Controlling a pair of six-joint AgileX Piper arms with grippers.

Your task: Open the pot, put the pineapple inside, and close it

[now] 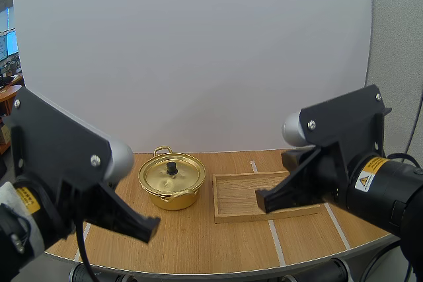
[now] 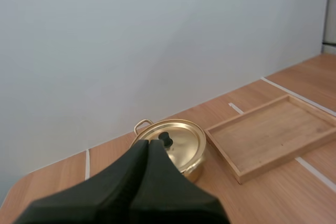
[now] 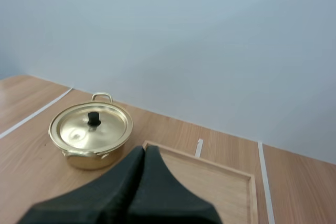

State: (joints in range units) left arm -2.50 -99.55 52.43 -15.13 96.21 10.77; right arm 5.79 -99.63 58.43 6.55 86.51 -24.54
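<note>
Both arms are up above the counter (image 1: 198,246) here, and neither one has anything in hand. The left gripper (image 1: 151,228) hangs over the near left part of the counter, its two black fingers pressed together into one dark wedge, holding nothing. From its own wrist view that wedge points straight toward the pot (image 1: 172,181), the tip lined up with the black knob (image 1: 171,167). In the high view, though, the gripper is clearly nearer than the pot and apart from it. Over on the other side, the right gripper (image 1: 262,199) is closed on nothing as well, fingers together, hovering above the right half of the wooden tray (image 1: 234,196), with no contact that I can see. The pot itself, a gold one with a handle at the back and one at the front, sits on the counter just left of the tray with a narrow gap between them. Its lid (image 1: 178,177) is on, sitting flat, knob upright in the middle. The tray lies flat with its long side across the counter. White tape lines (image 1: 274,242) run front to back on the counter, one showing both behind and in front of the tray
</note>
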